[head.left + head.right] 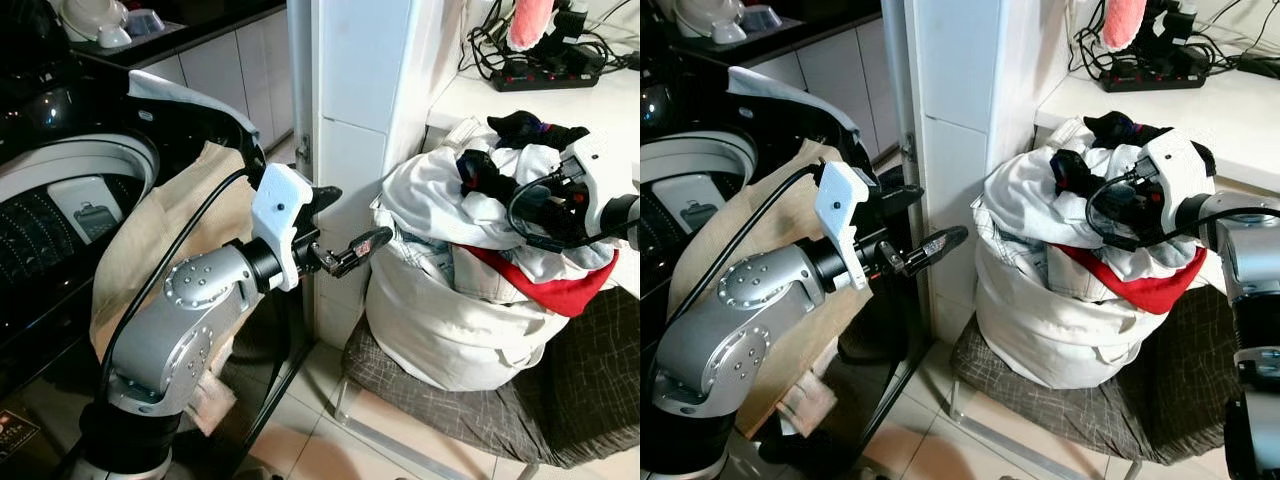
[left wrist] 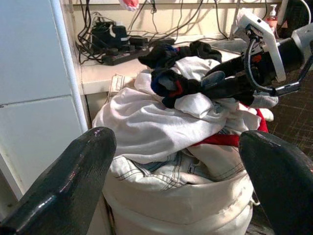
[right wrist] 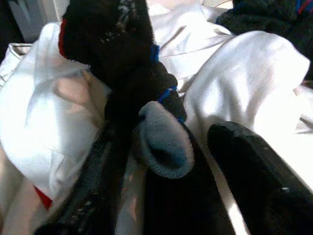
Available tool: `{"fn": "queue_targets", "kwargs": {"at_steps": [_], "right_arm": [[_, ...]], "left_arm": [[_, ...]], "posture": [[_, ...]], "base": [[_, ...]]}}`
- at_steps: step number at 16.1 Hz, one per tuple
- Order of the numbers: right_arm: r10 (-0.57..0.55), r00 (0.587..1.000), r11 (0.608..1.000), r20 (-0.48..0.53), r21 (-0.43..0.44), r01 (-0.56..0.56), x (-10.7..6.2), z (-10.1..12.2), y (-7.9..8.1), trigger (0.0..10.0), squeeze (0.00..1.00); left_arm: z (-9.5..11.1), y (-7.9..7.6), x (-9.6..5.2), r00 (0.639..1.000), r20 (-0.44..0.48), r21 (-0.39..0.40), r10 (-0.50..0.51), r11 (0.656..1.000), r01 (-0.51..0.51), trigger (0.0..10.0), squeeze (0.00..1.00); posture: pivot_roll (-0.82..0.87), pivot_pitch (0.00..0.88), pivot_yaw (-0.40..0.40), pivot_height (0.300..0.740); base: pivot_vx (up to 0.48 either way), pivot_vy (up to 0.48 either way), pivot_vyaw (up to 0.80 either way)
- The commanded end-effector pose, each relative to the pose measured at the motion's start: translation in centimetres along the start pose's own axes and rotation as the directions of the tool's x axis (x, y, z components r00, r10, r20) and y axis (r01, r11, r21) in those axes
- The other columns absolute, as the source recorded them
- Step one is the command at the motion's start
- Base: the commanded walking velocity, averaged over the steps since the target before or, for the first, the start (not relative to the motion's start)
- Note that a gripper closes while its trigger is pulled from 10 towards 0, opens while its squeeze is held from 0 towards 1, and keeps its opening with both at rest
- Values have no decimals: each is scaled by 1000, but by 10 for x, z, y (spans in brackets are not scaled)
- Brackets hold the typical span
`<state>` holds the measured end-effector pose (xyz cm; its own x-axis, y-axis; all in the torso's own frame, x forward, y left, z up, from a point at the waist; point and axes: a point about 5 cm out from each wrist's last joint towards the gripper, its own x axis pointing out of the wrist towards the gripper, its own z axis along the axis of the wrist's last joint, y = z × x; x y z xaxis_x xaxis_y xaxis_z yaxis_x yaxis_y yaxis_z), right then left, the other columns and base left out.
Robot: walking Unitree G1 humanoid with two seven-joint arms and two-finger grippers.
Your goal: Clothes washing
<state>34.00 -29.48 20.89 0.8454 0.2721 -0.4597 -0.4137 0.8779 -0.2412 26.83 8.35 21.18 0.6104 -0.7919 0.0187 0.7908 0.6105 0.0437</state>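
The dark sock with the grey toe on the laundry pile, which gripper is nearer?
Right gripper: its jaws straddle the dark grey-toed sock. Left gripper hovers beside the bag.

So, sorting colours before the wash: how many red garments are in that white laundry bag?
1: a red cloth garment hangs over the white fabric laundry bag's rim, below the right gripper. Others may be buried.

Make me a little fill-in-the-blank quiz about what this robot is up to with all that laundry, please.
1. The laundry bag, stuffed with clothes, sits on a ____.
2. The right gripper reaches into the pile at a dark ____ with a grey-blue toe.
3. The left gripper hangs in the air with its fingers ____.
4. A ____ garment hangs out of the bag below the white clothes.

Missing words: chair; sock; open; red
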Motion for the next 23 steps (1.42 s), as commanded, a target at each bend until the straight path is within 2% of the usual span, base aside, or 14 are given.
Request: {"fn": "queue_targets", "kwargs": {"at_steps": [1,8,14,17,18,20,23], "right_arm": [[-3,1000,1000,9,-14,4,2,5,-1,0,0],[-19,997,999,68,-37,22,-3,17,-7,0,0],[-11,996,999,89,-34,15,-6,17,-6,0,0],[-42,991,997,128,-65,50,-14,24,-7,0,0],[-46,974,994,221,-87,67,-23,40,-4,0,0],[-22,943,992,331,-108,61,-33,57,6,0,0],[-35,939,993,341,-98,73,-32,52,24,0,0]], "left_arm": [[2,-3,-1,1000,-1,9,-17,1000,17,10000,0],[2,-2,-1,1000,-3,16,-8,1000,8,10000,0],[2,-1,0,1000,-4,26,1,1000,-1,10000,0],[4,2,0,999,15,29,38,999,-39,10000,0],[6,4,0,997,33,27,64,997,-65,10000,0],[10,7,3,993,59,21,97,995,-99,10000,0],[12,6,9,994,71,12,78,997,-79,10000,0]], "posture": [[-72,0,33,740],[-73,0,31,740],[-74,0,32,740],[-68,0,26,740],[-67,0,24,740],[-75,0,33,740],[-93,0,58,740]], "base": [[0,0,0],[0,0,0],[0,0,0],[0,0,0],[0,0,0],[0,0,0],[0,0,0]]}}
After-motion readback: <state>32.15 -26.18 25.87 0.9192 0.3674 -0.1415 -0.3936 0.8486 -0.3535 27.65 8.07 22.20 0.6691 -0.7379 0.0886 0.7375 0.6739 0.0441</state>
